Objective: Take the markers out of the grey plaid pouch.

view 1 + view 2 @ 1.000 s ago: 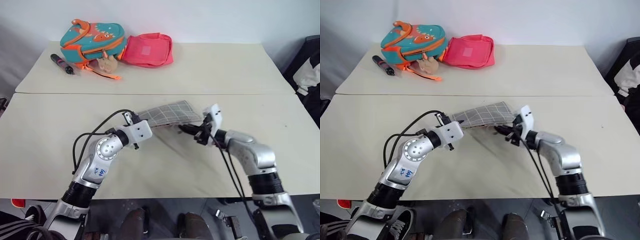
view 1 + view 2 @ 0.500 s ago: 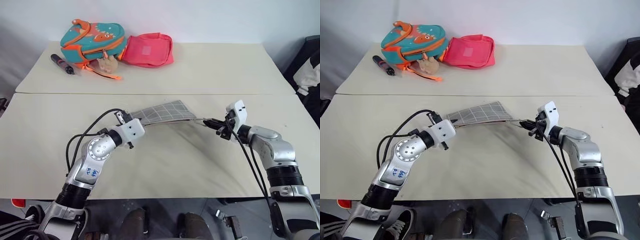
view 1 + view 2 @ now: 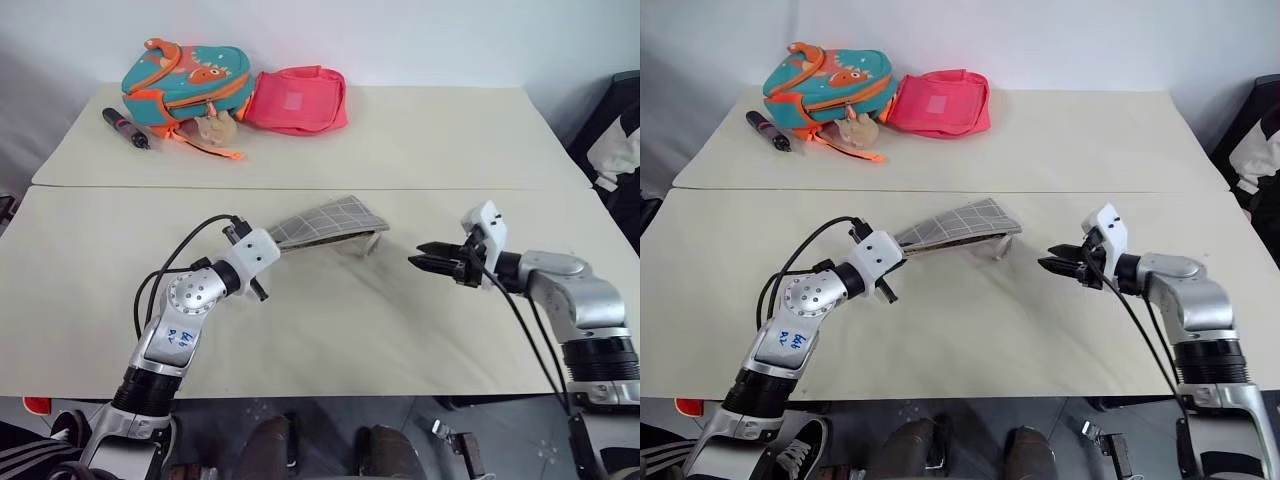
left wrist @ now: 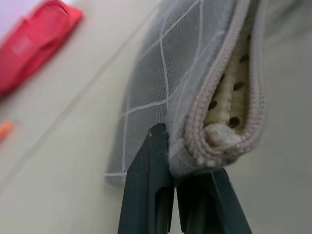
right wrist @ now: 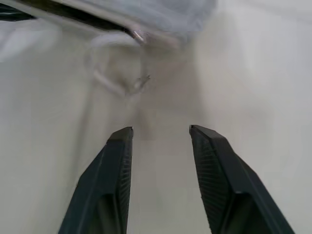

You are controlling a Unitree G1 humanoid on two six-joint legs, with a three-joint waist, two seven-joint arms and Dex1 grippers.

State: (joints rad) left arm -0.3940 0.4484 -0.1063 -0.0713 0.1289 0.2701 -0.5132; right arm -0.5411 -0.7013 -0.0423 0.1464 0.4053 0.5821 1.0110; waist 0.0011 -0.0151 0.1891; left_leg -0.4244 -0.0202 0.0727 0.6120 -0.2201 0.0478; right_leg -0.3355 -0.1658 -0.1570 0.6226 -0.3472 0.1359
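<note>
Cream counter (image 3: 420,140) carries the grey plaid pouch (image 3: 325,221) near its middle, lifted at one end. Left gripper (image 4: 171,168) has jaws pinching the pouch's corner. Right gripper (image 3: 428,260) hovers beside the pouch, apart, jaws spread, holding nothing.

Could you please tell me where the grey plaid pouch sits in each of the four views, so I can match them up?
Left eye view: grey plaid pouch at centre, held up off the table at its left end.
Right eye view: centre, slightly left.
Left wrist view: fills the middle and upper right, its unzipped edge showing.
Right wrist view: blurred along the top edge.
Shared landmark: the pink-red fabric pouch, seen in both eye views and the left wrist view.
</note>
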